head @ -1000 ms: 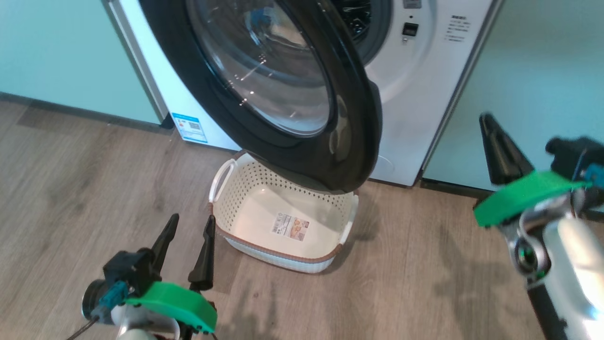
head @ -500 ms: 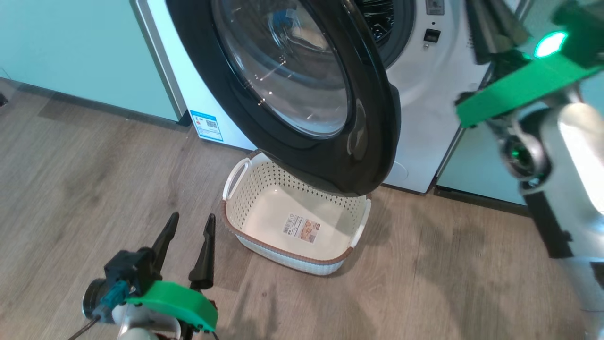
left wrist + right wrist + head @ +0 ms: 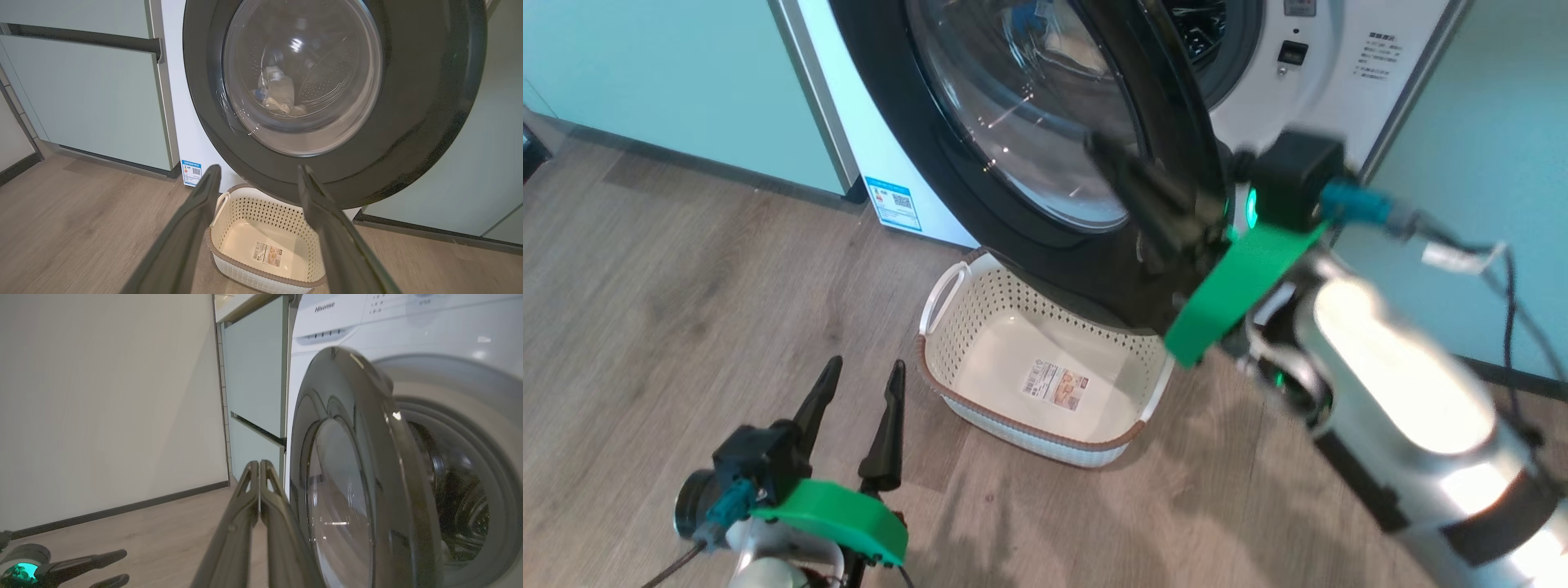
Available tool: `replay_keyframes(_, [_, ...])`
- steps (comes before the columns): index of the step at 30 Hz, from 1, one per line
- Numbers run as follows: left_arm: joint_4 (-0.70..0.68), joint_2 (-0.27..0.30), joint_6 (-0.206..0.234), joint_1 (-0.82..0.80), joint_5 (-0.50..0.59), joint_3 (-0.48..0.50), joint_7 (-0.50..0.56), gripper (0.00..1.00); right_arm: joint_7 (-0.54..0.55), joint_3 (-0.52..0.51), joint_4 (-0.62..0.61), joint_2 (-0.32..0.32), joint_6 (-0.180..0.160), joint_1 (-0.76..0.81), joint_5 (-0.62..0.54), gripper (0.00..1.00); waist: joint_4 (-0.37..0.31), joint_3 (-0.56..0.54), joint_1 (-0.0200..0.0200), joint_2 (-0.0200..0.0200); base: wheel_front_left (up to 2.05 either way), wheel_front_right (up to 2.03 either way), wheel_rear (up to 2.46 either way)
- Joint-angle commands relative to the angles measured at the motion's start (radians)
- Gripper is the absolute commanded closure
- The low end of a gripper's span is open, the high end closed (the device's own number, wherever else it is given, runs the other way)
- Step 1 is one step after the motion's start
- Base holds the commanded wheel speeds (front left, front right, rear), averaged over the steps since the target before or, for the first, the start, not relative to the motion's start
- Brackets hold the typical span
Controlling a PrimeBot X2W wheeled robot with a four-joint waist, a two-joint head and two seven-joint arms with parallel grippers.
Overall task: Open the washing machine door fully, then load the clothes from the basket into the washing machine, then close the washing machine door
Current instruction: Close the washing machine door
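**Clerk:** Setting?

**Checker:** Wood-plank floor (image 3: 686, 286). Pale green cabinets (image 3: 670, 82) on both sides of the white washing machine (image 3: 1298, 106). A blue-edged QR sticker (image 3: 893, 204) sits low on the machine's front.

**Clerk:** Item one, the washing machine door?

**Checker:** The washing machine door (image 3: 1029, 122) is glossy black with a bulging glass centre. It stands partly open, and the grey-rimmed drum mouth shows past its free edge. In the head view its lower rim hangs over the back of the basket.

**Clerk:** The basket?

**Checker:** The basket (image 3: 1029, 298) is cream with perforated walls and a brown rim, on the floor just in front of the machine. A label sticker (image 3: 1055, 385) shows on its floor.

**Clerk:** The clothes?

**Checker:** The clothes (image 3: 282, 94) are a pale bundle with a touch of blue, inside the drum and seen through the door glass.

**Clerk:** Left gripper?

**Checker:** The left gripper (image 3: 867, 363) is low, near the basket's left end. Its jaws are spread and hold nothing.

**Clerk:** Right gripper?

**Checker:** The right gripper (image 3: 259, 463) is raised at the door's outer face, near the free edge. Its jaws are pressed together. I cannot tell whether it touches the door.
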Motion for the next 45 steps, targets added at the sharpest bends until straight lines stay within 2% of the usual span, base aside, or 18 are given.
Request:
replay_keyframes(1, [-0.027,0.010,0.007,-0.052,0.010,0.038,-0.011,0.00,-0.001,0.000,-0.013,0.021,0.004,0.020,0.009,1.00,0.001,0.002,0.0000,0.0000,0.00,0.00,0.00])
replay_keyframes(11, [-0.019,0.013,0.014,-0.069,0.021,0.032,-0.023,0.00,-0.011,0.024,0.074,0.003,0.004,0.093,0.020,1.00,-0.004,0.020,0.0000,0.0000,0.00,0.00,0.00])
replay_keyframes(26, [-0.012,0.017,0.019,-0.079,0.023,0.024,-0.033,0.00,-0.028,-0.036,0.196,-0.023,0.004,0.048,0.021,1.00,-0.012,0.036,0.0000,0.0000,0.00,0.00,0.00])
replay_keyframes(45, [-0.016,0.014,0.015,-0.128,0.030,-0.001,-0.043,0.00,-0.046,-0.106,0.275,-0.063,0.004,-0.044,0.027,1.00,0.001,0.100,0.0000,0.0000,0.00,0.00,0.00])
